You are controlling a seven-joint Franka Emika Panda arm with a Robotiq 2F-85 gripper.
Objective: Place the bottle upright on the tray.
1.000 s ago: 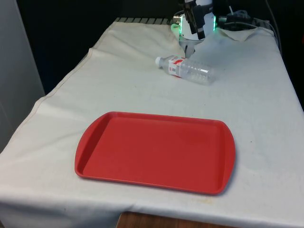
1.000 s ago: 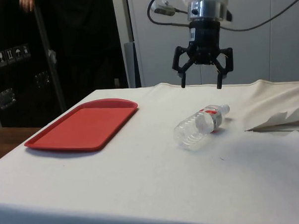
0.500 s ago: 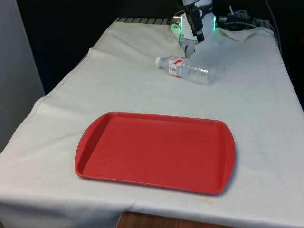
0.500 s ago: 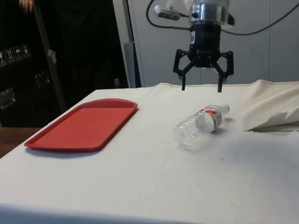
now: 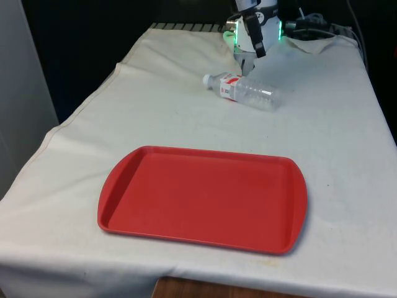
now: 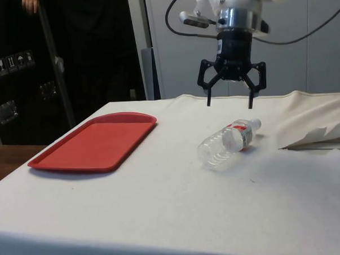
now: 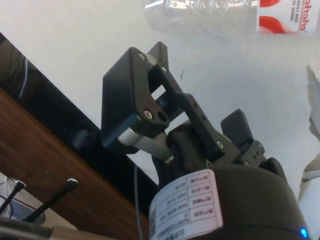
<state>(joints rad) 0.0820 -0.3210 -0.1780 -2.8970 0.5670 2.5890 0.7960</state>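
Scene: while the clear plastic bottle [image 6: 228, 142] lies on its side on the white cloth [image 5: 335, 161], nothing is held by the gripper [image 6: 231, 102], which hangs in the air above it.

Gripper: the black fingers [image 6: 208, 93] are seen spread wide apart in the side view, with empty space between them and no contact with the bottle (a clear gap of air is seen between fingertips and bottle). In the front view the gripper [image 5: 253, 34] is seen beyond the bottle, towards the far end of the table.

Bottle: it is laid flat, not upright; a white cap [image 5: 206, 79] is pointed towards the front view's left, and a red-and-white label [image 5: 230, 85] is wrapped around the part next to the cap. In the wrist view the ribbed clear body [image 7: 200, 15] and the red-and-white label [image 7: 287, 17] are seen lying on the cloth, apart from the fingers [image 7: 131, 95].

Tray: the red tray [image 5: 205, 197] is set well apart from the bottle, on the near side of it in the front view; nothing is carried on it. In the side view the tray [image 6: 94, 143] is seen to the left of the bottle.

Cloth: a raised fold [image 6: 317, 137] is seen beside the bottle, on the side away from the tray.
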